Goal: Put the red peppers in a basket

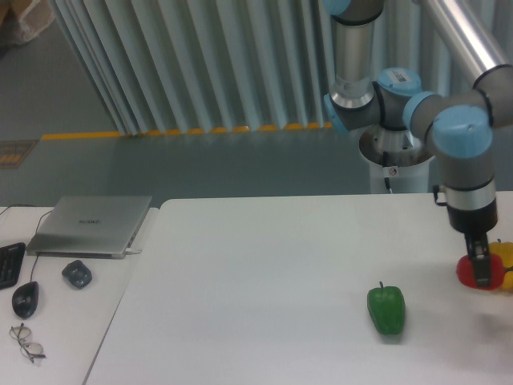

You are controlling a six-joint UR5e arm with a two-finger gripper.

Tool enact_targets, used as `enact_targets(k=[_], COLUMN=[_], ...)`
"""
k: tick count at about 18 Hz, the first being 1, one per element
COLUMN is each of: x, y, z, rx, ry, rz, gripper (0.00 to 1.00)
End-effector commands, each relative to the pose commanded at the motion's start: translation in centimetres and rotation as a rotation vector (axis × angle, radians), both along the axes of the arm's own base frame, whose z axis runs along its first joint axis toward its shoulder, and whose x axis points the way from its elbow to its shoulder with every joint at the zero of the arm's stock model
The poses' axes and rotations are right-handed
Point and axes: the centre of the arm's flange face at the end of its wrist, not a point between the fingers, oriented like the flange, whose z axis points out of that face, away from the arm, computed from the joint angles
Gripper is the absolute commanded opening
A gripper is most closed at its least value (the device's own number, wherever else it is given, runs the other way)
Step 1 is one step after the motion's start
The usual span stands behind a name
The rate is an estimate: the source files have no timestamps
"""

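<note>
The red pepper (466, 271) is at my gripper, near the right edge of the white table (280, 265), in front of the yellow pepper (504, 258) to its right. My gripper (481, 269) hangs straight down over the red pepper. One dark finger (482, 267) stands in front of the pepper. The other finger is hidden, so I cannot tell whether the jaws are closed on the pepper. No basket is in view.
A green pepper (386, 309) lies on the table left of the gripper. On the side desk to the left are a closed laptop (90, 224), a mouse (25, 299), a small dark object (77, 274), glasses (26, 342) and a keyboard corner (6, 265).
</note>
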Motion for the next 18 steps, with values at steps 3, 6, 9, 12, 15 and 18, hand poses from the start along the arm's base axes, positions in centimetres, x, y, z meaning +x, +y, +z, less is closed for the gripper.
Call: enact_targets(k=[3, 6, 9, 12, 15, 18], x=[-3.9, -7.2, -10.1, -12.4, -14.3, -14.8], y=[-2.9, -4.8, -5.4, -5.4, -6.0, -6.5], z=[0.6, -0.6, -3.4, -5.3, -5.4, -5.8], rx=[0.034, 0.033, 0.052, 0.057, 0.064, 0.063], ry=[0.006, -0.006, -0.009, -0.001, 0.016, 0.012], rz=[0.028, 0.035, 0.039, 0.053, 0.069, 0.081], gripper=[0.44, 0.44, 0.44, 0.44, 0.44, 0.54])
